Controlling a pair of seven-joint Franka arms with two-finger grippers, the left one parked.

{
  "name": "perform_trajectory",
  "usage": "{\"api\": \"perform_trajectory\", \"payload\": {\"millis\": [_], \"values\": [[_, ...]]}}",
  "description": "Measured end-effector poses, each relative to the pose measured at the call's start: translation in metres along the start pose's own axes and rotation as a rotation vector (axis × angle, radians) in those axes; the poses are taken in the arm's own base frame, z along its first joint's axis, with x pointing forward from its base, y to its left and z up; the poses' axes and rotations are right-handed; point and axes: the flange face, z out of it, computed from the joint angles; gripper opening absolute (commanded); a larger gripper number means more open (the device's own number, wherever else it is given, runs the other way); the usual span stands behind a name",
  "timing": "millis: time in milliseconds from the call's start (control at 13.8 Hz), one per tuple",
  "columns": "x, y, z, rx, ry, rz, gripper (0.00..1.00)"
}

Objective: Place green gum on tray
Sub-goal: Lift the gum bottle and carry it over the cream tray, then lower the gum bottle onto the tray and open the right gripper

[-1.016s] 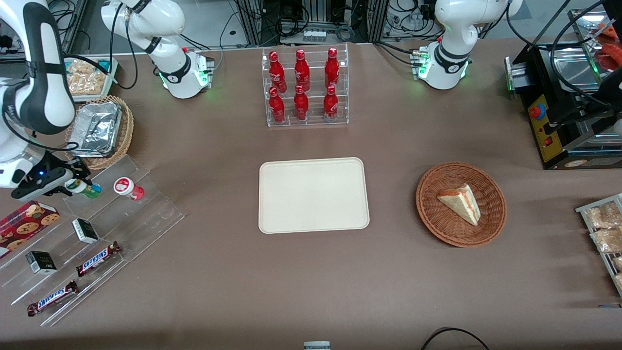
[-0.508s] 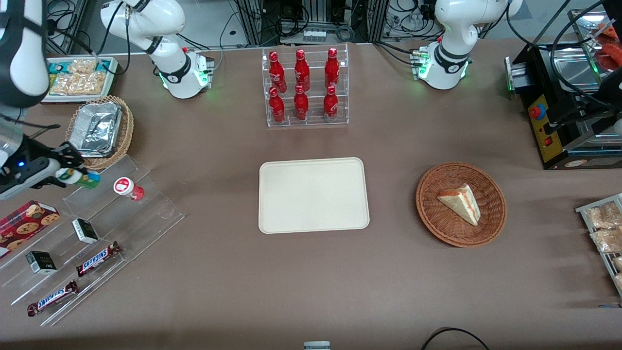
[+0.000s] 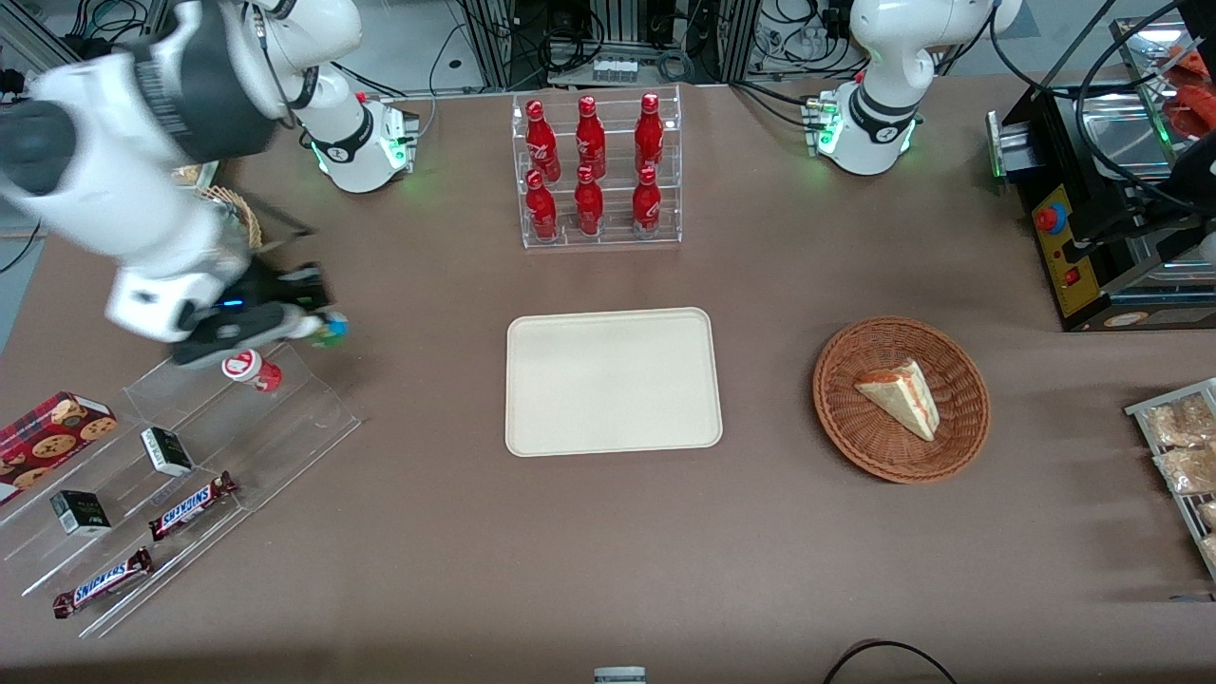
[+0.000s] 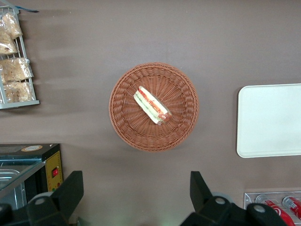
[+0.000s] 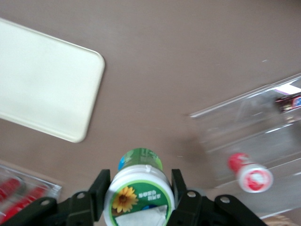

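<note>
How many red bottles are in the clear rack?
6, all in the clear rack: three bottles on the upper step and three on the lower step. The gripper, holding the green gum, is off toward the working arm's end.

Six red bottles (image 3: 589,166), two Snickers bars (image 3: 193,504)

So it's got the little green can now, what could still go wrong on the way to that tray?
The gripper holds the green gum by its sides only, in mid-air, so it could slip out before reaching the tray. The red canister on the clear rack sits well below the gripper, out of its way.
</note>
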Motion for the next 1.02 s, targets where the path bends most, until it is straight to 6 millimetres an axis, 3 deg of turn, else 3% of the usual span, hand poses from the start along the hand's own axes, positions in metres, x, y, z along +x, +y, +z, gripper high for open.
{"api": "perform_trajectory", "payload": {"millis": [218,435,726,1016], "values": [[0.034,-0.094,0.027,-0.007,0.031,0.131,0.0],[0.066,-0.183,0.083,0.005,0.089,0.244,0.0],[0.084,-0.246,0.17,0.023,0.144,0.296,0.0],[0.075,-0.288,0.238,-0.048,0.145,0.259,0.0]]}}
